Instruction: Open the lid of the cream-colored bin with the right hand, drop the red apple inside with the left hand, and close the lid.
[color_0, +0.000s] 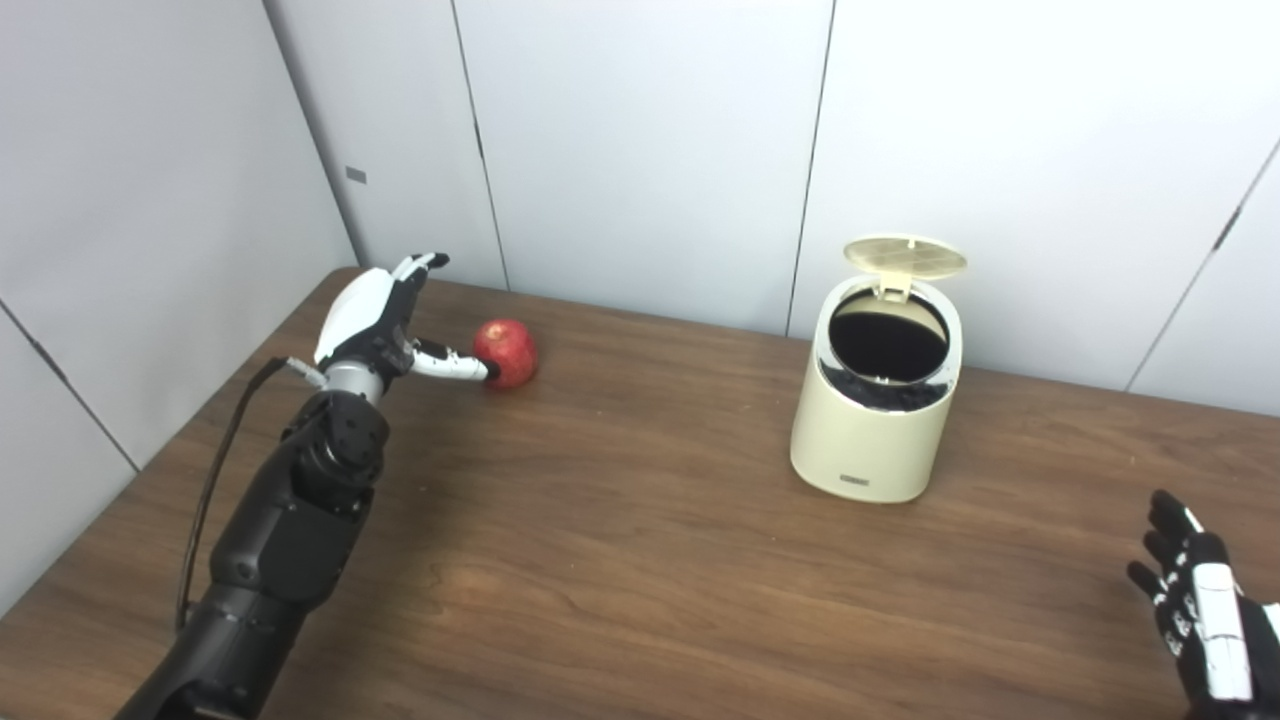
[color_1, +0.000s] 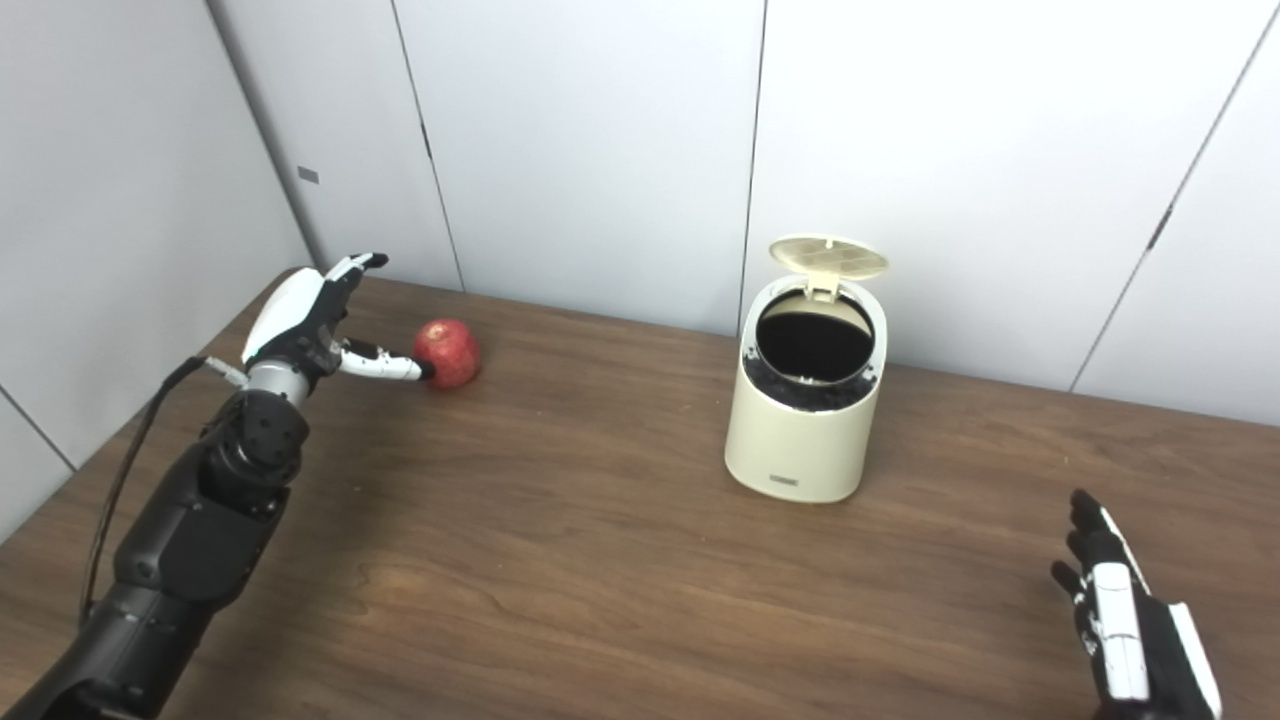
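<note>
A cream-colored bin (color_0: 872, 425) stands on the wooden table right of centre. Its lid (color_0: 905, 257) is flipped up at the back, showing a dark inside. A red apple (color_0: 507, 352) rests on the table at the far left. My left hand (color_0: 385, 318) is just left of the apple, open, with its thumb tip touching or nearly touching the apple's near side and the fingers raised above it. My right hand (color_0: 1200, 610) hovers open at the bottom right, well away from the bin.
White wall panels (color_0: 640, 150) close off the table's back and left sides. The brown tabletop (color_0: 620, 560) spreads wide between my two arms. A black cable (color_0: 215, 470) runs along my left forearm.
</note>
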